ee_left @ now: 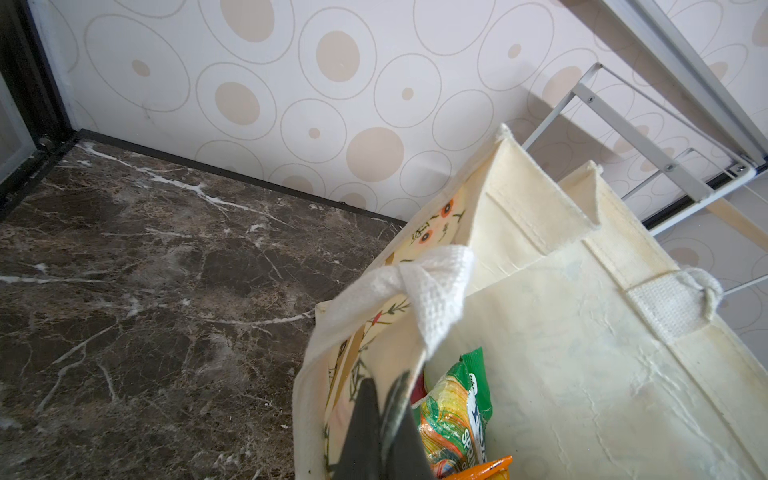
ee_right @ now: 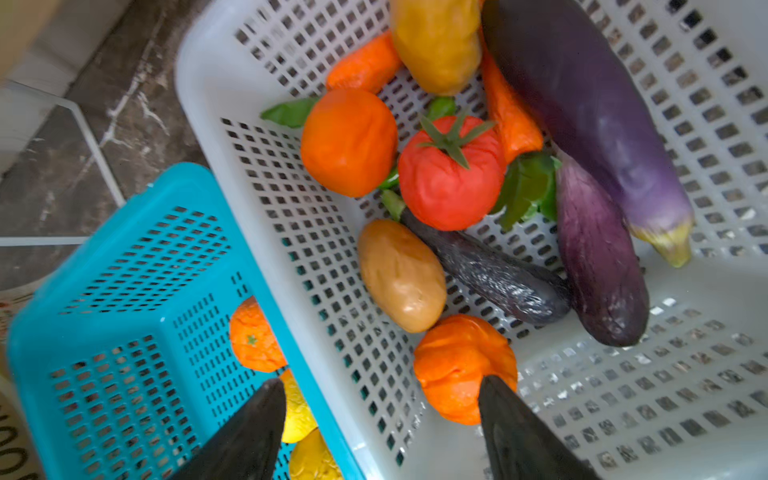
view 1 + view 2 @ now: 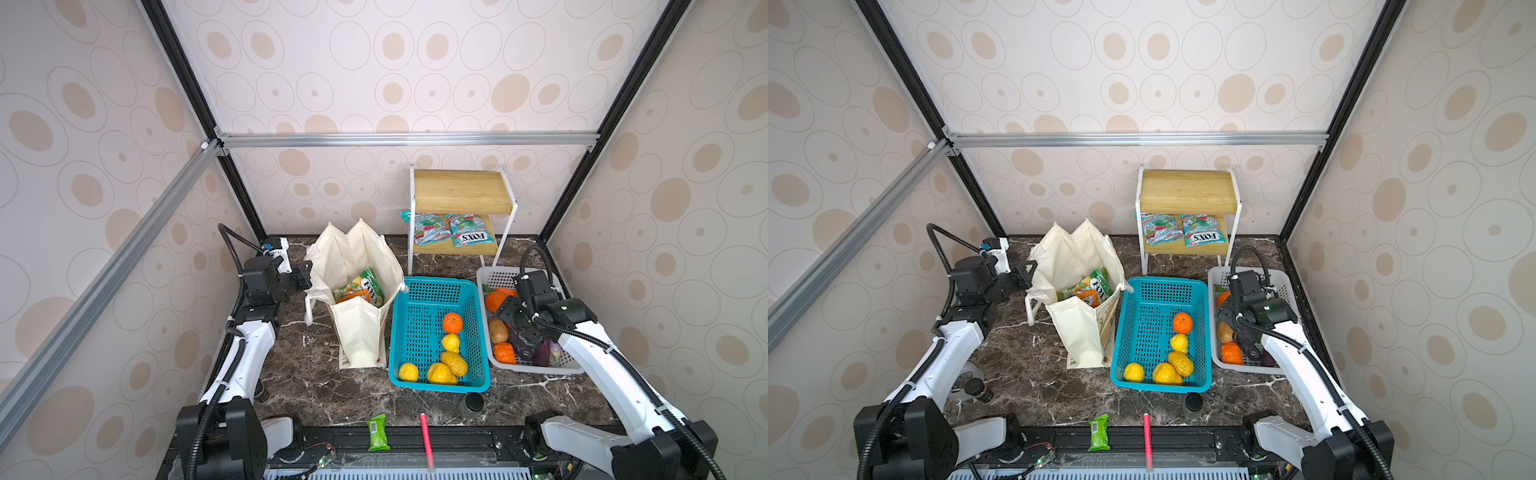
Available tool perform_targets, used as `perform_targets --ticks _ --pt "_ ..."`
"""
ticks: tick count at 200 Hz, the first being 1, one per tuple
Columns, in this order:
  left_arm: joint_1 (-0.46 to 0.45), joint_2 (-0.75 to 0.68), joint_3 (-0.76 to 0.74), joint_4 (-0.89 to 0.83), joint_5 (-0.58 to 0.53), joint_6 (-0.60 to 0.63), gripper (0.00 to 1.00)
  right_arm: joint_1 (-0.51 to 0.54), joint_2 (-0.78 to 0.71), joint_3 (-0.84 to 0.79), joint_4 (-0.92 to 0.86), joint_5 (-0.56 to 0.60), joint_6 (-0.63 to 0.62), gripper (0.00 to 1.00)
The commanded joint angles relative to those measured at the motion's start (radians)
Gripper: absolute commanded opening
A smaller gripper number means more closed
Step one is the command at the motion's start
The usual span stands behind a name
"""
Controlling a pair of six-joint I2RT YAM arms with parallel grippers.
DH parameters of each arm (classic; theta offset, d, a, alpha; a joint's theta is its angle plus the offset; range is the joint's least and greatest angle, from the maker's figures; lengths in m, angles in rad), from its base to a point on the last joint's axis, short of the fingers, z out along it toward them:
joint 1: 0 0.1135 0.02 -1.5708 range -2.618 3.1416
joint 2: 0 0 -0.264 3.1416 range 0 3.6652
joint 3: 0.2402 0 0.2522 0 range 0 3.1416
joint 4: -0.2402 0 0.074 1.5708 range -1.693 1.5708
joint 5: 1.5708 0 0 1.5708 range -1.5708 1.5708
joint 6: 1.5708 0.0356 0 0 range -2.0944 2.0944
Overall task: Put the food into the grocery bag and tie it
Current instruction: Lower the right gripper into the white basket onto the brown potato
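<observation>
Left gripper (image 1: 384, 390) pinches the grocery bag (image 1: 582, 353) rim, likely propping it open; right gripper (image 2: 380, 432) hangs wide-fingered over food (image 2: 582, 104) in the white basket (image 2: 623, 395).

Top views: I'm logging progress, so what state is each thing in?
grocery bag: upright, mouth open, untied, Fox's packets inside.
left claw: shut on the bag's rim.
right claw: open above the white basket, holding nothing.
blue basket: holds fruit.
white basket: holds vegetables.

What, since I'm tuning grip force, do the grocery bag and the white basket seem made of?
The grocery bag: probably cotton canvas, matte cream; woven texture, stitched seams and soft creases show. The white basket: likely moulded plastic, smooth with slight sheen; rigid grid of holes.
</observation>
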Motion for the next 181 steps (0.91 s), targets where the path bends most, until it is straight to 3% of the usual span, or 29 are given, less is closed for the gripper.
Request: perform_targets --ticks 1,73,181 --pt "0.002 -0.017 -0.003 0.019 0.038 -0.012 0.0 -0.017 -0.026 -0.048 -0.024 -0.023 0.045 0.75" --pt "0.003 -0.017 -0.003 0.018 0.037 -0.012 0.0 -0.135 0.048 -0.158 0.127 -0.158 0.011 0.73" --pt "0.003 -0.008 -0.003 0.016 0.033 -0.011 0.0 -0.138 0.266 -0.112 0.212 -0.144 -0.073 0.78"
